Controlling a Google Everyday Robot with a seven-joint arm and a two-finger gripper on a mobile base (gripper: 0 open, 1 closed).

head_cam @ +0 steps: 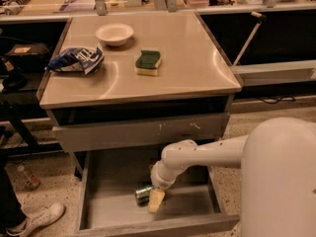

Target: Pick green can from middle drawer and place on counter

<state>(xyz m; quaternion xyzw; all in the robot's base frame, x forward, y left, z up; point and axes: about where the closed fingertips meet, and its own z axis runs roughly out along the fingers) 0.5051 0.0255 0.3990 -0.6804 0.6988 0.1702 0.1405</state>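
Now my gripper [154, 199] in drawer [106, 201], just beside can [142, 193]; apart or clamped, cannot tell. Centre on can, clamp, lift straight.

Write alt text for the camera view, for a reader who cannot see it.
The robot's white arm reaches down into the open middle drawer, its gripper at the green can lying on the drawer floor. Above, the counter holds a bowl, a sponge and a crumpled bag.
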